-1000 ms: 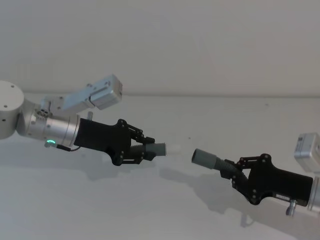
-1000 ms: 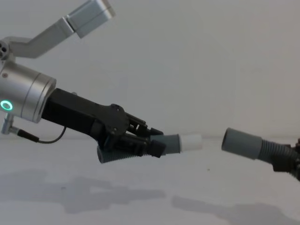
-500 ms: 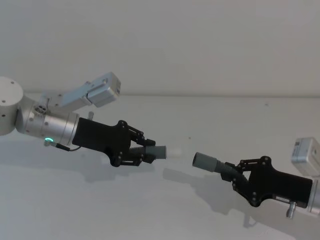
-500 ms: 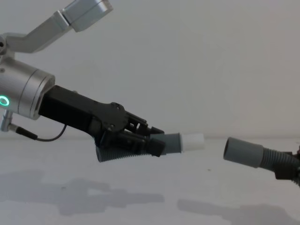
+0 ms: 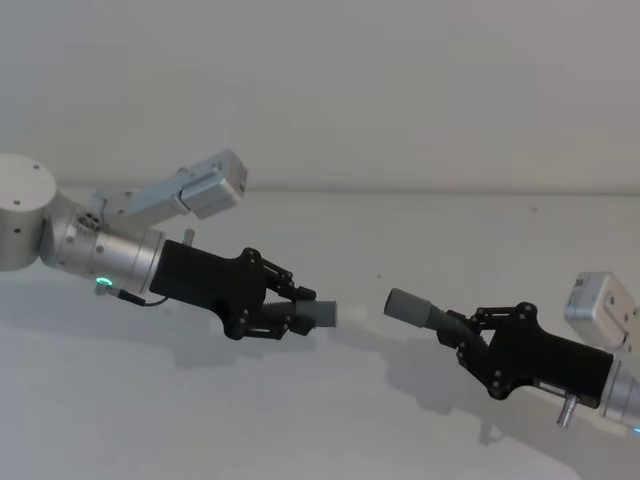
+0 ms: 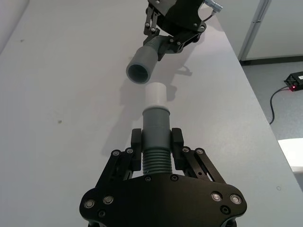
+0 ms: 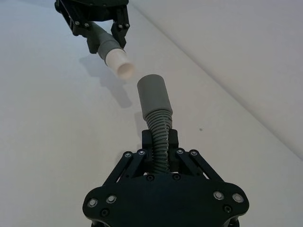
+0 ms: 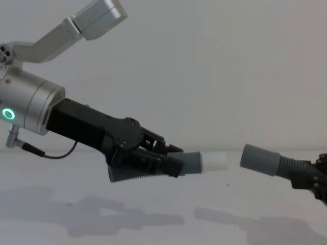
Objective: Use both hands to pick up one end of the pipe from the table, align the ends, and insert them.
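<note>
Both pipe pieces are held in the air above the white table (image 5: 320, 430). My left gripper (image 5: 290, 312) is shut on the narrow grey cuff of the short piece (image 8: 125, 173), just behind the whitish tip (image 6: 155, 94). My right gripper (image 5: 455, 330) is shut on the ribbed hose (image 7: 160, 132) of the other piece, behind its wider socket cuff (image 7: 154, 94). The tip (image 8: 214, 161) and the socket (image 8: 259, 159) face each other across a small gap, almost in line. In the left wrist view the socket mouth (image 6: 139, 73) sits slightly off the tip's axis.
A plain pale wall stands behind the table. In the left wrist view the table's edge (image 6: 251, 94) runs close by the right arm, with floor, a cable and a small black box (image 6: 294, 80) beyond it.
The left gripper has shifted a little and the right gripper has come inward. The gap between the whitish tip and the socket has narrowed slightly. Both grips are unchanged.
</note>
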`<state>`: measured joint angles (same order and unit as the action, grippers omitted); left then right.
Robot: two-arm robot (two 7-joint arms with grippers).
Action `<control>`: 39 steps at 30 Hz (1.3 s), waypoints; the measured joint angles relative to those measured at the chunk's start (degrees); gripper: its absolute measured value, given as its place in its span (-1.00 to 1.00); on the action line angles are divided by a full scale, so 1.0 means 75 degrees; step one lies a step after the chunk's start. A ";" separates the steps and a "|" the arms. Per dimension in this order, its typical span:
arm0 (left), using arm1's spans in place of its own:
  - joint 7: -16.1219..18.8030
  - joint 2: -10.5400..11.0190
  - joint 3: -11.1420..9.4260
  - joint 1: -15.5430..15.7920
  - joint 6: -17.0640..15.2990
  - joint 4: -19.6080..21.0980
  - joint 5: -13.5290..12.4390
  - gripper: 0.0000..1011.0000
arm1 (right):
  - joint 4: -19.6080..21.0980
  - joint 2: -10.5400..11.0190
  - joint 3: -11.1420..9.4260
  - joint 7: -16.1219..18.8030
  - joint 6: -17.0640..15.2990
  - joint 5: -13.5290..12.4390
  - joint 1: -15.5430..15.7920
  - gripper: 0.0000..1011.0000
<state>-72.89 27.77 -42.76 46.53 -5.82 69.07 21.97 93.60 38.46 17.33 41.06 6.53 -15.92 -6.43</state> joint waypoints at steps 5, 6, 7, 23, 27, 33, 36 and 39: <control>-0.0035 -0.0037 -0.0061 0.0051 0.0028 -0.0090 0.0007 -0.31 | -0.0046 -0.0011 0.0045 -0.0081 0.0045 0.0056 -0.0024 -0.69; -0.0039 -0.0042 -0.0069 0.0059 0.0033 -0.0101 0.0008 -0.31 | -0.0062 -0.0011 0.0056 -0.0100 0.0058 0.0067 -0.0030 -0.69; -0.0045 -0.0052 -0.0085 0.0075 0.0040 -0.0122 0.0009 -0.31 | -0.0068 -0.0009 0.0063 -0.0108 0.0070 0.0072 -0.0036 -0.69; -0.0041 -0.0136 -0.0256 0.0236 0.0105 -0.0266 -0.0005 -0.31 | -0.0193 0.0077 0.0163 -0.0166 0.0316 0.0116 -0.0113 -0.69; -0.0026 -0.0135 -0.0320 0.0283 0.0099 -0.0265 -0.0052 -0.31 | -0.0211 0.0119 0.0188 -0.0163 0.0369 0.0118 -0.0124 -0.69; 0.0057 -0.0098 -0.0427 0.0361 0.0036 -0.0190 -0.0172 -0.31 | -0.0235 0.0207 0.0232 -0.0122 0.0456 0.0130 -0.0143 -0.69; 0.0131 -0.0065 -0.0467 0.0391 -0.0008 -0.0128 -0.0237 -0.31 | -0.0249 0.0257 0.0262 -0.0087 0.0504 0.0141 -0.0152 -0.69; 0.0190 -0.0038 -0.0494 0.0409 -0.0044 -0.0079 -0.0284 -0.31 | -0.0263 0.0302 0.0294 -0.0045 0.0552 0.0153 -0.0161 -0.69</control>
<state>-71.46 27.49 -46.47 49.60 -6.14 68.48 19.84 91.63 40.72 19.53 40.73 10.67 -14.77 -7.64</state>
